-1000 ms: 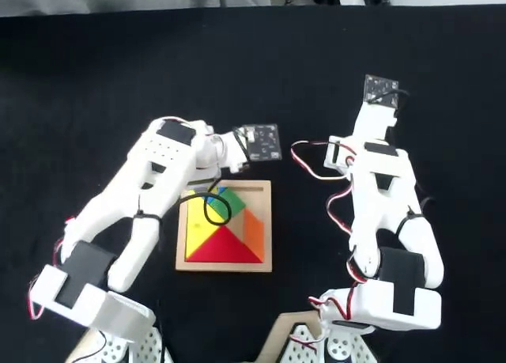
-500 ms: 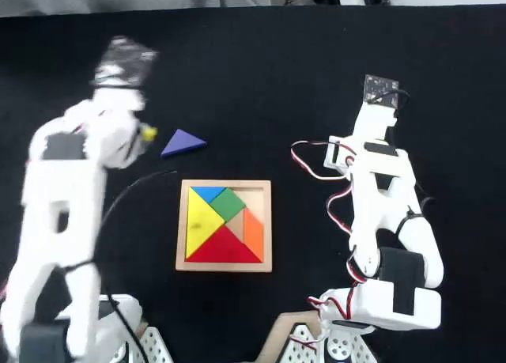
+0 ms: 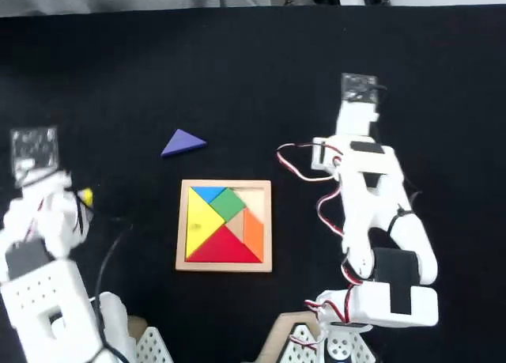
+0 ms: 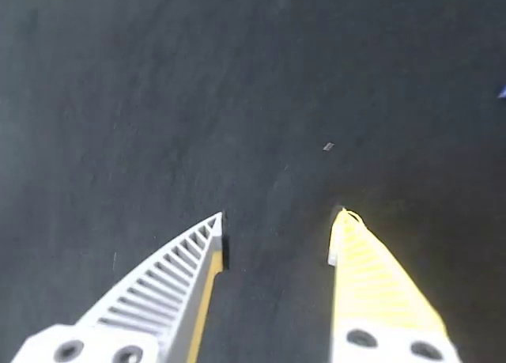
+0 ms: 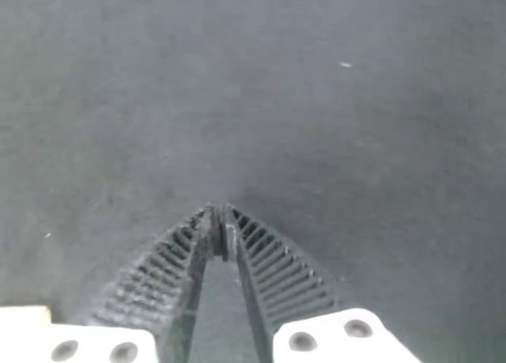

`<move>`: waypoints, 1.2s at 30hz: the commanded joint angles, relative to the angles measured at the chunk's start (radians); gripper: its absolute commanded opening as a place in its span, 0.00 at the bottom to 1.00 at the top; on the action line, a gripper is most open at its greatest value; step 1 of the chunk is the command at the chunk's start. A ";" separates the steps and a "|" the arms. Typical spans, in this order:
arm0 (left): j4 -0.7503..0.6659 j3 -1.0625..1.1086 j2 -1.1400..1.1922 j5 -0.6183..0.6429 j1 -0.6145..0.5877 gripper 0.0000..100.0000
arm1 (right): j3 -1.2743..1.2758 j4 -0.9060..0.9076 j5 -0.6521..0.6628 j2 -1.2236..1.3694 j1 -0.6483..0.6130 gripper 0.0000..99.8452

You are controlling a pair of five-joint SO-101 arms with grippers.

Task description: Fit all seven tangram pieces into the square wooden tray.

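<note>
The square wooden tray [image 3: 267, 221] lies at the table's middle. In it sit a blue piece [image 3: 208, 193], a green piece [image 3: 228, 204], a yellow triangle [image 3: 201, 222], a red triangle [image 3: 224, 249] and an orange piece [image 3: 254, 229], around a small tan patch. A purple triangle [image 3: 183, 142] lies on the cloth just beyond the tray's far left corner. My left gripper [image 4: 277, 228] is open and empty over bare cloth at the far left, its yellow finger [image 3: 85, 196] pointing toward the tray. My right gripper [image 5: 218, 218] is shut on nothing, right of the tray.
Black cloth [image 3: 261, 78] covers the whole table. The right arm [image 3: 371, 189] stands to the right of the tray, with red and white cables looping beside it. The left arm's base [image 3: 47, 300] is at the front left corner.
The left arm swung from above the tray out to the far left and back toward the front, uncovering the purple triangle. The right arm shifted slightly left.
</note>
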 commanded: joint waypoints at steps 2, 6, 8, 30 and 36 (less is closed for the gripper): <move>-0.003 0.189 -0.249 0.003 -0.058 0.22 | -0.028 -0.018 0.078 -0.002 -0.068 0.01; -0.005 0.341 -0.434 0.005 -0.058 0.22 | -0.022 -0.058 0.064 -0.002 -0.068 0.01; -0.005 0.430 -0.534 0.020 -0.058 0.22 | -0.012 -0.066 0.035 -0.002 -0.058 0.02; 0.025 0.542 -0.669 0.080 0.068 0.22 | -0.314 0.193 0.505 0.008 -0.483 0.19; 0.025 0.542 -0.666 0.080 0.061 0.22 | -0.659 0.391 0.667 0.202 -0.612 0.22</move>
